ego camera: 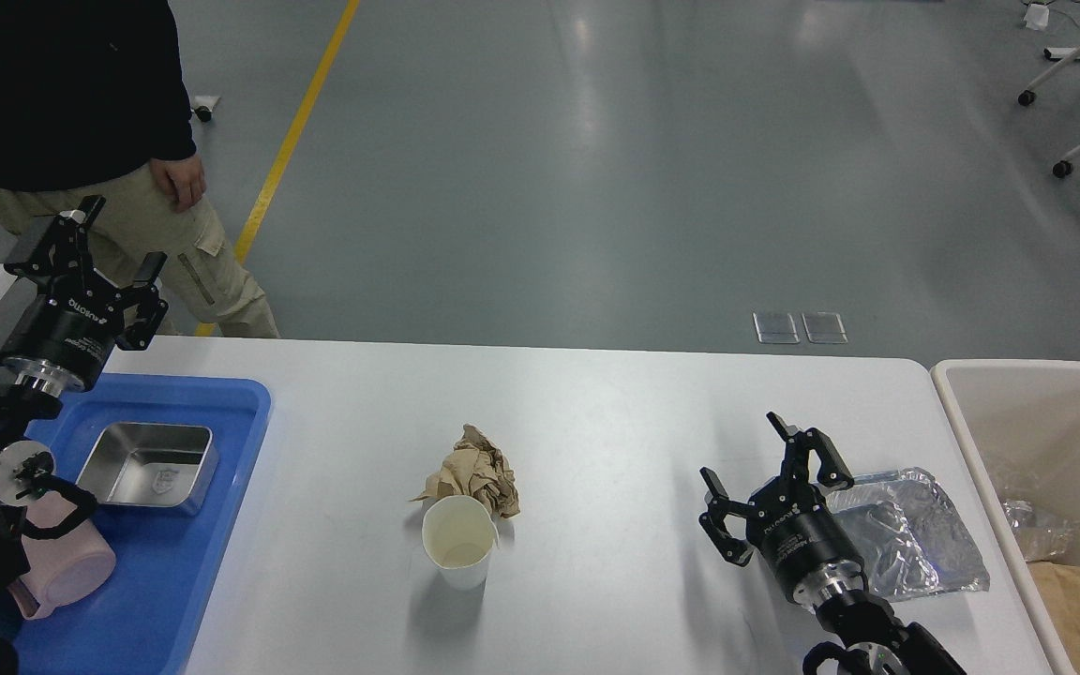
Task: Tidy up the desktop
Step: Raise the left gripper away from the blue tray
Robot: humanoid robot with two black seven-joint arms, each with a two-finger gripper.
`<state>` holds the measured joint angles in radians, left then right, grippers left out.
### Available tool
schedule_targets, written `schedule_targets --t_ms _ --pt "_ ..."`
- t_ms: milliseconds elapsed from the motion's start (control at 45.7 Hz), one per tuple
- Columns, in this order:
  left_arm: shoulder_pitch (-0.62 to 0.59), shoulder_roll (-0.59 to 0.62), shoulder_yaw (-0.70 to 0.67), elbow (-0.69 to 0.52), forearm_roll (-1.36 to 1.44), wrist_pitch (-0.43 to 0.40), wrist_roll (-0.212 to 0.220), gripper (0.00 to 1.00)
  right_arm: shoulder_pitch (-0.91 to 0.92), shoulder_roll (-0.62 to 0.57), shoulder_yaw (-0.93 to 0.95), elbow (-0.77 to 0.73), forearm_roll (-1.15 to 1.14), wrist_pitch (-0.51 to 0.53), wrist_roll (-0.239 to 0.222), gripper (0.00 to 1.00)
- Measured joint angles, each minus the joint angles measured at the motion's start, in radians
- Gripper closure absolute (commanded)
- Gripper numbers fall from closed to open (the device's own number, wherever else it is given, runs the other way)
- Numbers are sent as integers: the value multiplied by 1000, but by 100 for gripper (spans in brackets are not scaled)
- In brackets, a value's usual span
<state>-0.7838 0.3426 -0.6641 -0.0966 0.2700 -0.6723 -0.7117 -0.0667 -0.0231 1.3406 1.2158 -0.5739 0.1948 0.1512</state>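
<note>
two grippers released, left (113,246) over blue tray (221,525), right (765,469) beside foil bag (915,534), paper cup (457,542) touching crumpled paper (476,478) mid desktop (596,412), bin (971,441) far right

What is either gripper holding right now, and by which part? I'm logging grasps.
Nothing. The left gripper is open above the tray; the right gripper is open beside the foil.

A: What is getting cut off?
B: The bystander (81,141) is losing head and shoulders to the top edge, and the cream bin (957,412) is running off the right.
A: Anything hiding?
B: My left arm is covering part of the pink mug (71,562).
</note>
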Motion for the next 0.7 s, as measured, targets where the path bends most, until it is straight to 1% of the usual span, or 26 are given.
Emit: schedule_targets --t_ms 88,175,350,482,591,701 --pt "3 -22 -10 1 -19 9 22 11 1 0 0 -6 -13 -2 0 0" --pt "11 -52 -13 2 -44 25 61 11 1 2 0 -8 -21 -8 0 0" --pt "11 -96 -9 2 -65 100 163 11 0 3 0 -7 -31 -15 0 0" --pt "-10 -134 7 1 -61 171 206 11 -3 2 0 -6 -43 -15 0 0" --pt "-51 -197 73 1 -48 215 245 11 -4 4 0 -3 -46 -15 0 0" --pt "-86 -246 192 -8 -47 238 257 10 -5 3 0 -1 -46 -15 0 0"
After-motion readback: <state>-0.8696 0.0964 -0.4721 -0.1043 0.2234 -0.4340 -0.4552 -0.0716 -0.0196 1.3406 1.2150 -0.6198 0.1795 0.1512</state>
